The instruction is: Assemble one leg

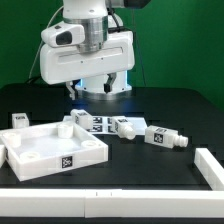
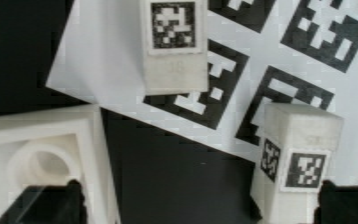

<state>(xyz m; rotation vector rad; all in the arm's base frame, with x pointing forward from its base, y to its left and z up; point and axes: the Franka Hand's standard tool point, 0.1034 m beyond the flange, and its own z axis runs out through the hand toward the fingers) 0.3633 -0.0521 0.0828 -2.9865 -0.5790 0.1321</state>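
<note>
The white square panel [image 1: 45,148] with round corner sockets lies on the black table at the exterior view's left. Several short white tagged legs lie near it: one [image 1: 80,118] at the panel's far corner, one [image 1: 126,128] and one [image 1: 166,138] further right, one [image 1: 20,120] at far left. My gripper [image 1: 96,86] hangs above the table between the panel's far corner and the middle legs. In the wrist view my gripper [image 2: 197,206] is open and empty. A leg [image 2: 297,145] lies close to one fingertip [image 2: 346,205], another leg [image 2: 172,50] lies further off, and a panel corner socket [image 2: 43,152] is by the other fingertip.
The marker board [image 1: 102,123] lies under the middle legs and fills the far part of the wrist view [image 2: 247,85]. A white rail [image 1: 110,196] runs along the table's front and up the exterior view's right side [image 1: 210,165].
</note>
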